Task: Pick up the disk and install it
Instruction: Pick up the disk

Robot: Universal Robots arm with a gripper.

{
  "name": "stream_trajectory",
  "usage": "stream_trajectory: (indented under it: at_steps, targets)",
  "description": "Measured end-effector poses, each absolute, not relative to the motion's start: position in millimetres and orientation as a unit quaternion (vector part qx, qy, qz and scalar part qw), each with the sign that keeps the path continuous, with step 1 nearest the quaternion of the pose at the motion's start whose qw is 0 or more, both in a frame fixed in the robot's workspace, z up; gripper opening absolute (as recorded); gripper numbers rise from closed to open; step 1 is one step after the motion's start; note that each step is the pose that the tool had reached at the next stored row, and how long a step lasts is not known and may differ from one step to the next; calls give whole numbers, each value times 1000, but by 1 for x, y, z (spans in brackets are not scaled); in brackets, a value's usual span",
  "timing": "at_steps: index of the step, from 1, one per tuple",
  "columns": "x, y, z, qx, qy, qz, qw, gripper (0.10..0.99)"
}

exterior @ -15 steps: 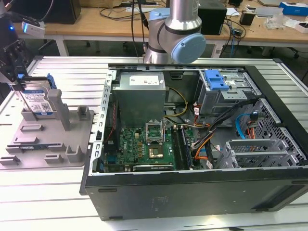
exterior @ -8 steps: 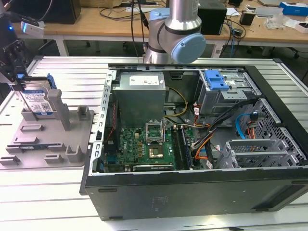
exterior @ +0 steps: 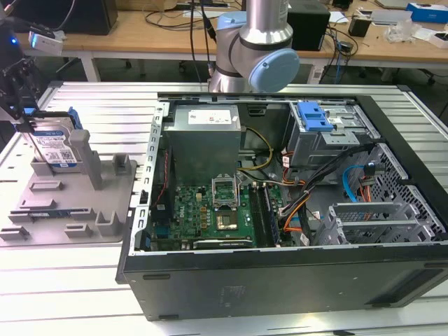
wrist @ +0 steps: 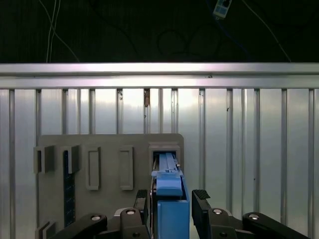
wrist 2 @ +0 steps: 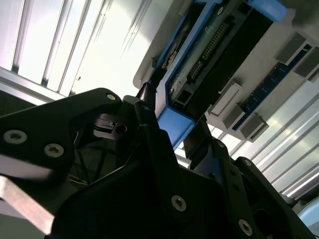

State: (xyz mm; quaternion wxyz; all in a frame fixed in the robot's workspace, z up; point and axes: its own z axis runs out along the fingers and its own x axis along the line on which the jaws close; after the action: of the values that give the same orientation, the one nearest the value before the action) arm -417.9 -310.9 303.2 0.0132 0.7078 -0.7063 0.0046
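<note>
**Gripper straddles the disk in its holder**

The gripper's [wrist: 171, 194] black links are closest in the first wrist view. Its two fingers [wrist: 201, 195] reach down on either side of the disk [wrist: 169, 211]. They are set a little wider than the disk's blue side rail, and a slim gap shows beside one finger, so the jaws are not clamped on it. In the second wrist view the gripper [wrist 2: 174, 114] brackets the same blue rail, with the disk's [wrist 2: 207, 55] circuit-board face running away from it.

The disk [exterior: 54, 143] stands on edge in a slot of the grey holder [exterior: 105, 203], its white-and-blue label showing in the exterior view. The holder lies on the slatted metal tabletop [exterior: 70, 280], near the edge at the exterior view's left. The gripper [exterior: 21, 115] hangs right over the disk's upper end.

The open computer case [exterior: 280, 280] fills the middle of the tabletop, just beside the holder. Inside it are a green motherboard [exterior: 210, 210], a big grey metal box [exterior: 206, 133] and a grey cage with a blue latch [exterior: 315, 119]. The arm [exterior: 259, 49] rises at the tabletop's far edge behind the case.
</note>
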Motion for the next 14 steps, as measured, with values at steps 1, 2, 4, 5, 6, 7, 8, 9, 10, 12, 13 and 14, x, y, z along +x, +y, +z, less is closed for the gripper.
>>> stream_trajectory:
  at_steps: [1,2,4,5,6,7,8,9,10,12,13,14]
  targets:
    - [-418,-311,303,708,-706,5,13,482]
    - [-417,-312,303,708,-706,5,13,482]
    - [-415,-312,303,708,-706,5,13,482]
    - [-414,-312,303,708,-706,5,13,482]
    - [-414,-312,303,708,-706,5,13,482]
    - [-414,-313,303,708,-706,5,13,482]
    - [-414,-313,303,708,-706,5,13,482]
    - [-414,-313,303,708,-706,5,13,482]
    - [-414,-313,303,708,-706,5,13,467]
    - [-414,-313,303,708,-706,5,13,467]
    - [-414,-313,303,708,-706,5,13,396]
    - [-414,-313,302,708,-706,5,13,396]
